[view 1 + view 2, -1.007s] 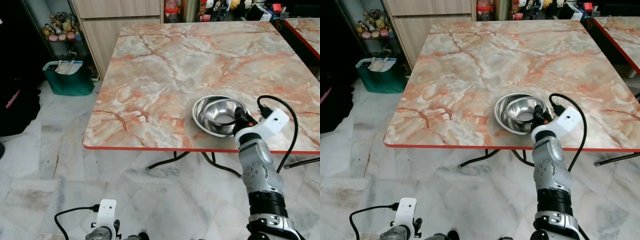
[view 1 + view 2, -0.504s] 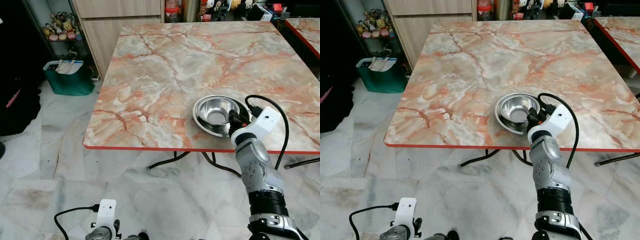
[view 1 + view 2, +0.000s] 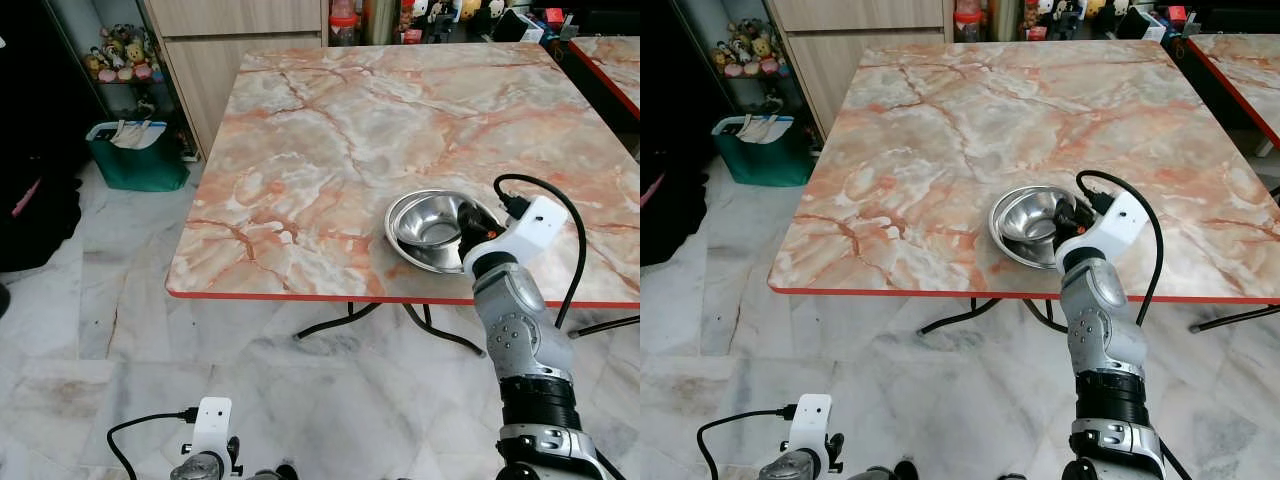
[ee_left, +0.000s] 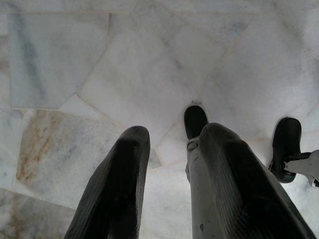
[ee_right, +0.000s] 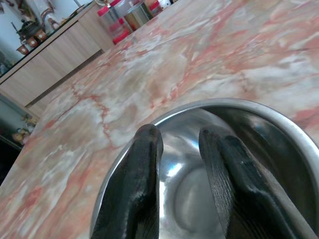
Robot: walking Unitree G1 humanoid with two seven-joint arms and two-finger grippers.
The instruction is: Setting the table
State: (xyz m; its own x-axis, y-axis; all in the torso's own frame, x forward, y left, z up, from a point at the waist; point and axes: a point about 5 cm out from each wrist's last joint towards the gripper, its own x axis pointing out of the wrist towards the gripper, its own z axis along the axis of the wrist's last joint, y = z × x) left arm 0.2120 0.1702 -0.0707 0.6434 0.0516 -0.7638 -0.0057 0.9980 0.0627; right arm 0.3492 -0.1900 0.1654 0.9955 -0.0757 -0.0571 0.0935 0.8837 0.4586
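Observation:
A shiny steel bowl (image 3: 428, 232) sits near the front edge of the orange-veined marble table (image 3: 350, 120), toward its right side. It lies flat, with a smaller steel bowl inside it. My right gripper (image 3: 468, 226) is at that rim and shut on it. In the right wrist view the two black fingers (image 5: 144, 164) reach over the bowl's hollow (image 5: 189, 189), with the rim (image 5: 279, 119) curving around them. My left gripper (image 4: 172, 130) hangs low over the white marble floor, its fingers close together and holding nothing.
A green bin (image 3: 135, 155) and a wooden cabinet (image 3: 230, 50) stand at the far left of the table. A second marble table (image 3: 610, 60) lies at the far right. Jars and clutter (image 3: 345, 20) line the table's far edge. Black table legs (image 3: 330, 322) spread beneath.
My right gripper has shifted slightly up and left at the bowl's rim. The bowl lay flat half a second ago and still does. The left arm has not moved.

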